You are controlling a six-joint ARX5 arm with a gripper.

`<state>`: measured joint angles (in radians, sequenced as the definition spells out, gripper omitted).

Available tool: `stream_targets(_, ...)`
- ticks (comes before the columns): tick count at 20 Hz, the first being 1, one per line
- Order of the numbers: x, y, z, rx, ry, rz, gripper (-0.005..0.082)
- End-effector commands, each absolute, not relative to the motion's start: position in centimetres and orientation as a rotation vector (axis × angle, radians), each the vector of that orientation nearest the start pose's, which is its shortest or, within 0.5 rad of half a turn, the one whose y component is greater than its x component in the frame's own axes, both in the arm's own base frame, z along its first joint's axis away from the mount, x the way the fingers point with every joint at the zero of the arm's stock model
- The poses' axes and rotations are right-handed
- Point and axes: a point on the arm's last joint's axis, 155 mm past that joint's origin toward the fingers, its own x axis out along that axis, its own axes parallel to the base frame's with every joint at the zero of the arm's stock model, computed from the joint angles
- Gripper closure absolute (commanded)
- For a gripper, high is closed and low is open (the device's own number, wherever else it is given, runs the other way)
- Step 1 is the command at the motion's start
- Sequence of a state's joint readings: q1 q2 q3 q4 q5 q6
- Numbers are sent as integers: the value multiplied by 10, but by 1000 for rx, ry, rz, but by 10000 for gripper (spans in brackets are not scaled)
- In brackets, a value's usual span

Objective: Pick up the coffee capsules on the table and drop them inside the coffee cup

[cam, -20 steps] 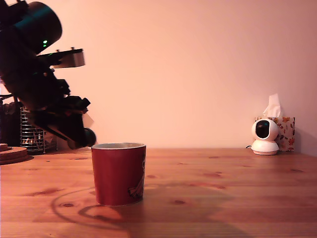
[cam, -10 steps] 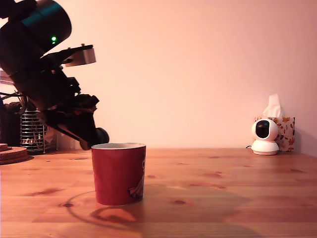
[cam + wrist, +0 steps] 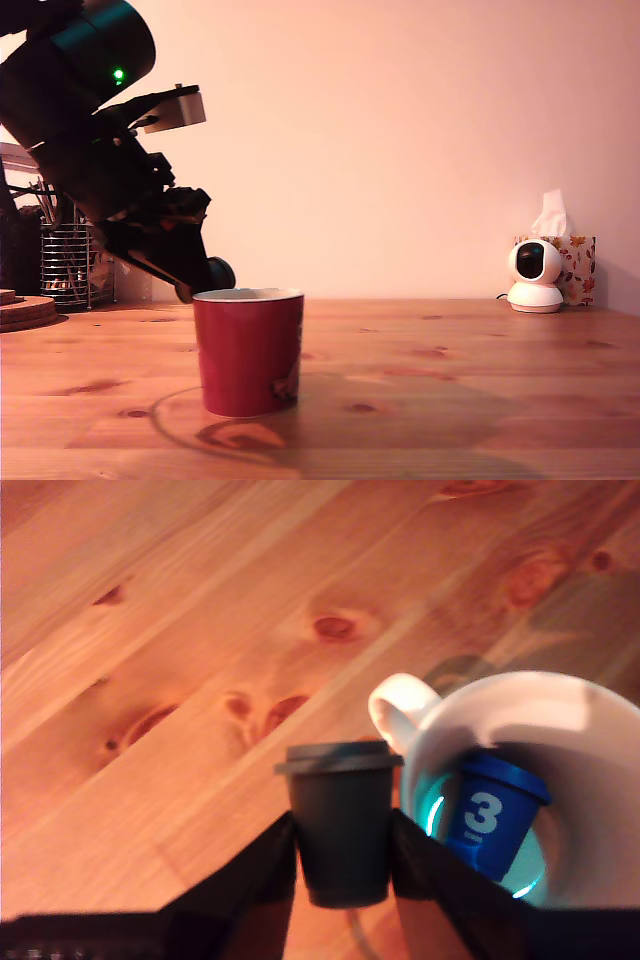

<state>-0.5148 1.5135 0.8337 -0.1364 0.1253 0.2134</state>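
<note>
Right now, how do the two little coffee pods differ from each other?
The dark grey capsule is clamped in the gripper, not yet in the coffee cup. The blue capsule already lies inside that cup. The blue capsule bears a white 3, while the dark grey capsule's visible side is plain. The grey one sits straight and the blue one leans. Both are small tapered pods with a rim, about alike in size.

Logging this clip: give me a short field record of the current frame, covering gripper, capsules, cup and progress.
gripper: jaws shut on the dark grey capsule
dark grey capsule: held by its body, just outside the coffee cup rim, apparently not yet over the opening
blue capsule: inside the coffee cup, marked 3
coffee cup: red outside, cream inside, standing on the table
progress: one capsule in, one held
</note>
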Motion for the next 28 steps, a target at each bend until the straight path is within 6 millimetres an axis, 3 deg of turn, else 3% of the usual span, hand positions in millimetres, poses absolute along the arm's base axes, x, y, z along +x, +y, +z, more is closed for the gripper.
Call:
stream_targets(1,338,-221,79,358,740,-703,594)
stream_targets(8,338,-221,80,358,739,-702,594)
stream_targets(13,338,-221,103,349,689,-701,594)
stream_targets(19,320,-219,125,331,676,-736,594)
stream_targets(28,294,-246,122,302,702,-878,594)
